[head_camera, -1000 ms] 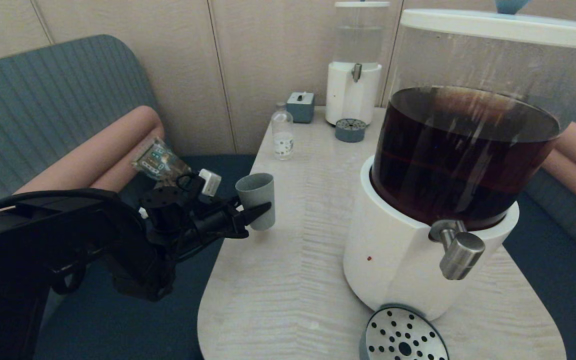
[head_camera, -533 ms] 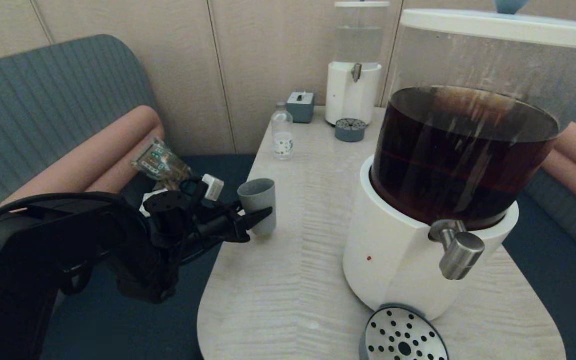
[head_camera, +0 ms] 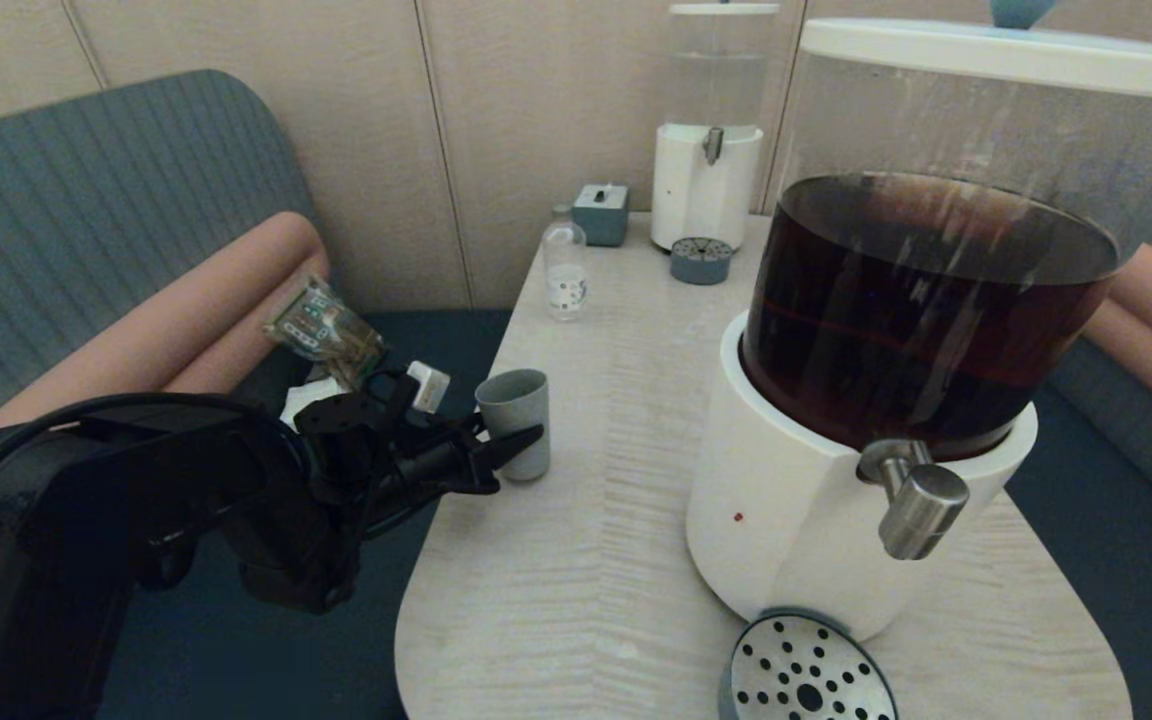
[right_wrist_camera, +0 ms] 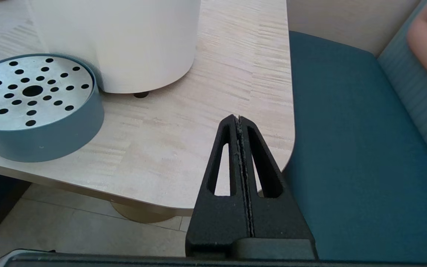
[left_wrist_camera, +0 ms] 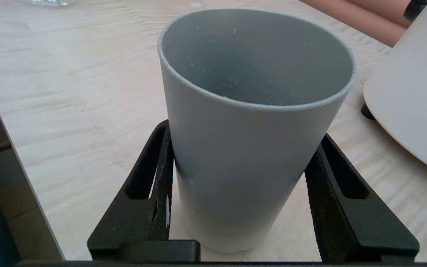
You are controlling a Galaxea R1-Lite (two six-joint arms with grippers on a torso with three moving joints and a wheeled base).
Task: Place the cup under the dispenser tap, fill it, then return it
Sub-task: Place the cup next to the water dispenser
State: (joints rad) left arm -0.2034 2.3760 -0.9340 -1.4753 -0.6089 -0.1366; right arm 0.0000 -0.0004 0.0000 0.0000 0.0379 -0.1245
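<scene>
Head view shows the left gripper (head_camera: 521, 440) at the left edge of the table (head_camera: 576, 560). The cup (head_camera: 514, 422) stands upright between its two fingers, with its bottom on the table. In the left wrist view the black fingers (left_wrist_camera: 150, 185) sit on both sides of the cup (left_wrist_camera: 250, 148), around the middle of its height. The one finger touches the cup wall, and the other is right against it too, so the gripper is grasping the cup. Small drops cling to the inside of the cup. I cannot tell if there is any drink in it.

The tap (head_camera: 911, 495) is well apart from the gripper, off to its right, on the big dispenser (head_camera: 836, 520) with the dark brown drink. A round tray (head_camera: 806, 670) with holes lies below the tap. A small bottle (head_camera: 564, 270) stands farther back on the table, beyond the gripper.

The right gripper (right_wrist_camera: 240, 122) is parked by the table's right edge, near the tray (right_wrist_camera: 32, 107). Its fingers are pressed tight together and hold nothing.
</scene>
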